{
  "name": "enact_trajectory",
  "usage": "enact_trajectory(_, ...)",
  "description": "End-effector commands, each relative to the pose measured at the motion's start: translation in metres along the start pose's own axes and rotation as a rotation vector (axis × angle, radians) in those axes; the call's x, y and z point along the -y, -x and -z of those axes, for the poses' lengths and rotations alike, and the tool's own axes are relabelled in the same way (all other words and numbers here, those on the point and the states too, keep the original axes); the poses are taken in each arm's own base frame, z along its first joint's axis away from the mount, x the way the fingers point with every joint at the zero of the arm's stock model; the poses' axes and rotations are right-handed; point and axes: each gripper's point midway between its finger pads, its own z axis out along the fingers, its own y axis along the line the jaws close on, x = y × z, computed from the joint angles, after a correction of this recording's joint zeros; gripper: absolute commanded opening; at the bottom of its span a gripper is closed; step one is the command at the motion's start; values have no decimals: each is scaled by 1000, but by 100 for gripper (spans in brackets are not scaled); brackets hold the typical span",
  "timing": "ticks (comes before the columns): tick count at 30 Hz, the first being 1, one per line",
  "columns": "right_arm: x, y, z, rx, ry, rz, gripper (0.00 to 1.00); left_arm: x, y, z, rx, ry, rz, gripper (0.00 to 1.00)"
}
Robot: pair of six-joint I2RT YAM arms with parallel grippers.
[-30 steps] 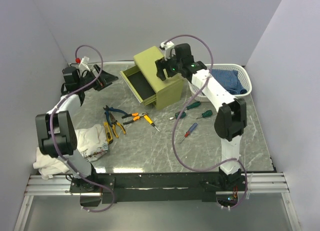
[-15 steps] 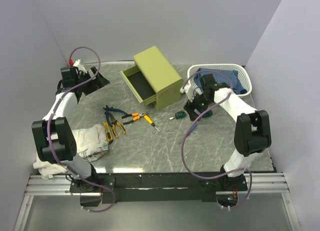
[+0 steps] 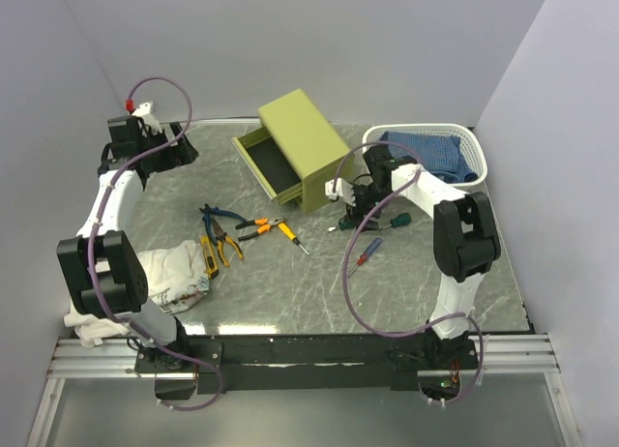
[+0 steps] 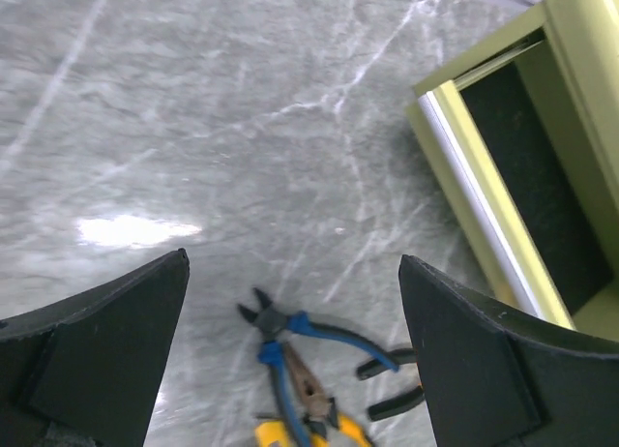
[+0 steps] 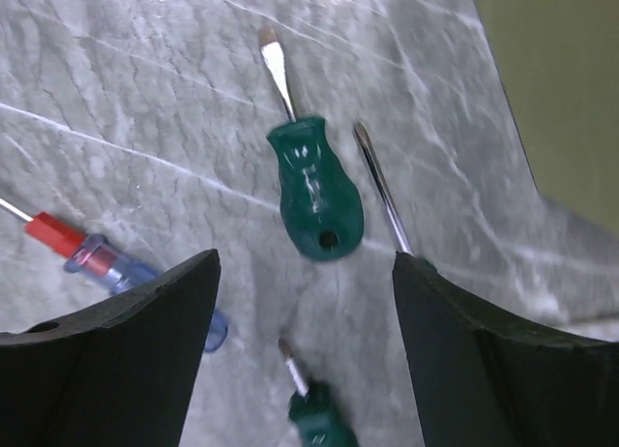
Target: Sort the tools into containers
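The right gripper (image 3: 356, 207) has come down from above the cabinet (image 3: 308, 142) to the worktop (image 3: 290, 283). It now sits low over a stubby green screwdriver (image 5: 316, 191) just beside the cabinet's near right corner, fingers apart. The left gripper (image 3: 176, 143) has drawn back, closer to the worktop's far left corner.

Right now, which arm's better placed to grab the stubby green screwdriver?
Right. The right end effector hangs open directly over the stubby green screwdriver; the left end effector, also open, is at the far-left corner, beyond the blue pliers.
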Motion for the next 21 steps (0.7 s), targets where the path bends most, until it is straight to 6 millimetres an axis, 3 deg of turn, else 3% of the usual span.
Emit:
enact_trajectory(1,7,8,-16,21,6,168,78,-15,15,11,2,85,-116,97)
enact_trajectory(6,10,14,-24,53,16,200,75,-25,9,22,3,145,-165,96)
enact_trajectory(10,-1,5,-35,16,62,237,66,-30,4,28,-9,189,-212,96)
enact_trajectory(14,-6,1,-42,-9,76,232,44,-27,5,30,13,173,-207,96)
enact_trajectory(21,-10,0,-47,-74,84,222,41,-12,6,39,52,99,-198,97)
